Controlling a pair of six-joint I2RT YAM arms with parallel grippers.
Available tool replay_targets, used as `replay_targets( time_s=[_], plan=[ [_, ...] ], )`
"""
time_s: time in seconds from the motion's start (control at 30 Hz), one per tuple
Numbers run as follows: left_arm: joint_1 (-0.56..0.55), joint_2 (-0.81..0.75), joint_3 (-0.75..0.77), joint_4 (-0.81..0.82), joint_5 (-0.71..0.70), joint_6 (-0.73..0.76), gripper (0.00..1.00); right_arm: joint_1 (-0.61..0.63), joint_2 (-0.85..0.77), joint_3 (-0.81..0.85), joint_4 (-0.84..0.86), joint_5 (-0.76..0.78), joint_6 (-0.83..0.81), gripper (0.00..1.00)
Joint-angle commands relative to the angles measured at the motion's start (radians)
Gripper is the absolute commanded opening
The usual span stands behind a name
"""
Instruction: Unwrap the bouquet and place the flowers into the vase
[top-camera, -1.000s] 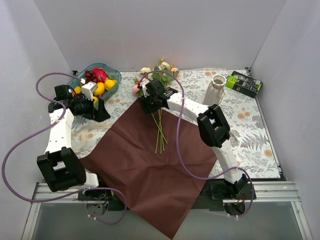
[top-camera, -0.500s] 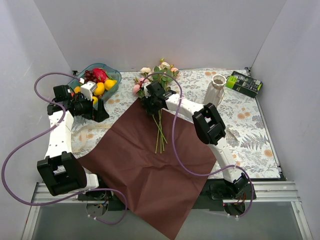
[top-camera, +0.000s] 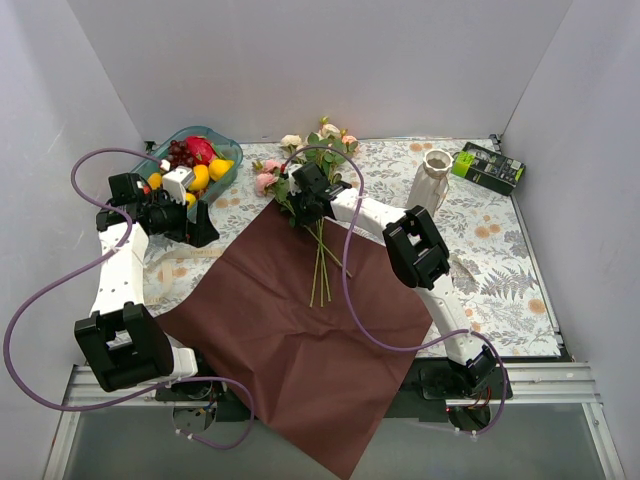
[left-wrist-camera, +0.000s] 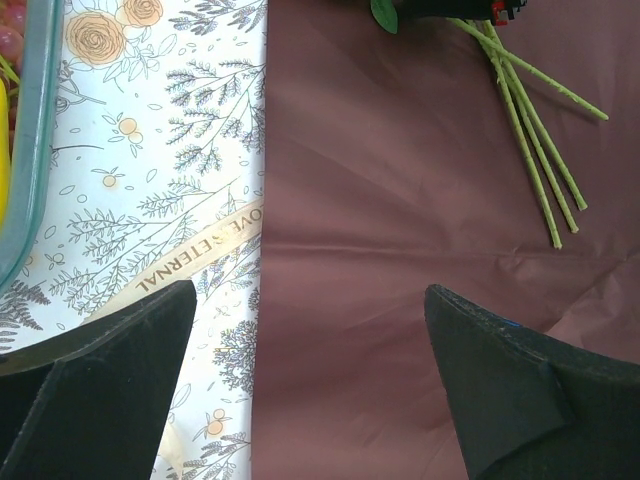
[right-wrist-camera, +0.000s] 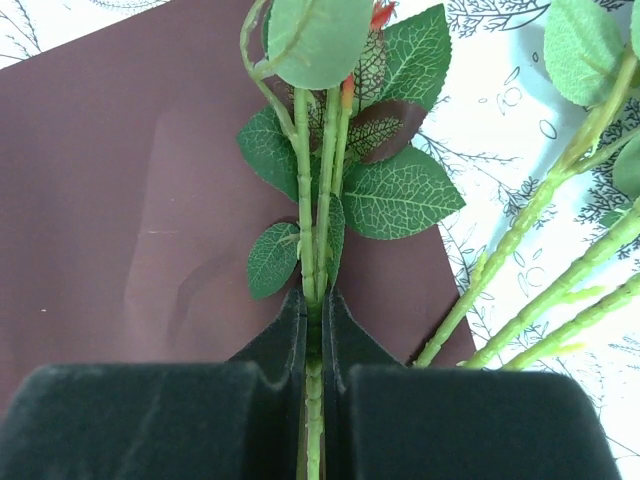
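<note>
- The flowers (top-camera: 320, 245) lay unwrapped on the far edge of the open maroon paper (top-camera: 300, 340). None stood in the vase (top-camera: 433, 178) yet.
- The right gripper (right-wrist-camera: 314, 300) pinched one green stem (right-wrist-camera: 305, 230). Only its wrist camera showed that clearly.
- The left gripper (left-wrist-camera: 310, 300) hung wide open, holding nothing. Its camera showed the loose ribbon (left-wrist-camera: 200, 260).

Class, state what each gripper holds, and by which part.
The right gripper pinches one rose stem just below its leaves; the left gripper is open, holding nothing.
</note>
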Motion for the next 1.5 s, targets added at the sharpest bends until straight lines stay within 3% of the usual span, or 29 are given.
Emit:
replay_targets(
  time_s=[0.0,0.3,0.47,0.57,0.7,0.73,0.97,1.13,1.47],
  plan=[
    [-0.004,-0.032,-0.002,0.005,0.006,0.004,0.98,0.000,-0.060,0.044,0.027,-0.037,0.014,0.01],
    [-0.004,-0.007,0.061,-0.018,0.036,-0.012,0.98,-0.018,-0.363,0.087,0.139,-0.043,0.018,0.01],
    [-0.003,0.002,0.078,-0.021,0.038,-0.019,0.98,-0.058,-0.580,-0.004,0.292,-0.015,-0.054,0.01],
    [-0.004,0.003,0.081,-0.020,0.035,-0.023,0.98,-0.098,-0.742,-0.176,0.511,0.065,-0.149,0.01],
    [-0.004,0.002,0.072,-0.015,0.032,-0.023,0.98,-0.176,-0.928,-0.444,0.948,0.071,-0.258,0.01],
    [-0.004,0.002,0.070,-0.012,0.035,-0.023,0.98,-0.210,-0.966,-0.469,0.979,0.083,-0.275,0.01],
    [-0.004,0.039,0.101,-0.027,0.064,-0.028,0.98,-0.374,-1.066,-0.711,1.323,0.103,-0.268,0.01],
    [-0.003,0.049,0.112,-0.033,0.052,-0.023,0.98,-0.466,-1.054,-0.760,1.415,0.071,-0.205,0.01],
    [-0.004,0.059,0.121,-0.039,0.050,-0.008,0.98,-0.515,-1.020,-0.809,1.484,0.040,-0.185,0.01]
  ],
)
